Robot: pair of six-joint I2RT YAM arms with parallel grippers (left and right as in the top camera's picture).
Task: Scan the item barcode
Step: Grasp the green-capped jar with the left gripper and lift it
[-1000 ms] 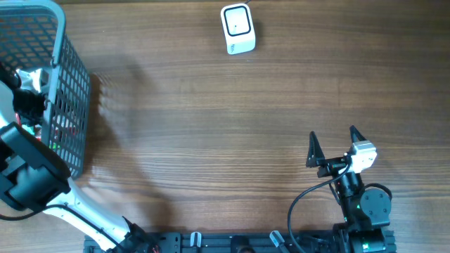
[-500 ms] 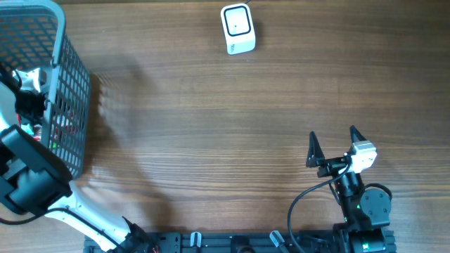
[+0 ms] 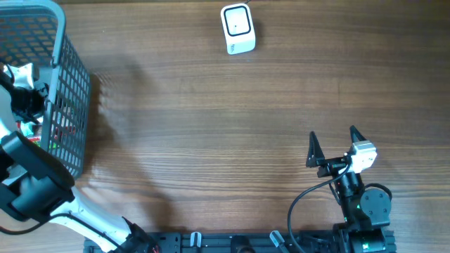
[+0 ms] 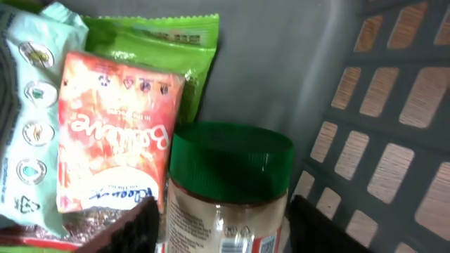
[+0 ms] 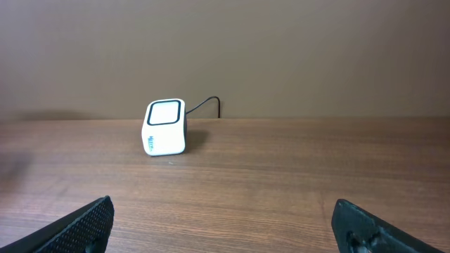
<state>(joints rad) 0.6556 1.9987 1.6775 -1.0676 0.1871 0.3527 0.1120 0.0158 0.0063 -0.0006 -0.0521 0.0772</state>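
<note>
Reaching down into the grey basket at the far left of the tabletop, the left end effector has its two dark fingers on either side of a jar, just under the jar's green lid, but it is about half open, not closed on the jar. The jar lies on its side in the basket, close to the slotted wall. Just beside it lie a red-orange snack packet, a green packet partly under that one, and a pale mint packet at the left edge of the wrist view. The right end effector is held well above the near right part of the tabletop with its fingers spread wide and nothing between them. It faces the white barcode scanner, which stands at the far edge of the tabletop, well apart from both the basket and the jar, with a dark cable running off behind it.
</note>
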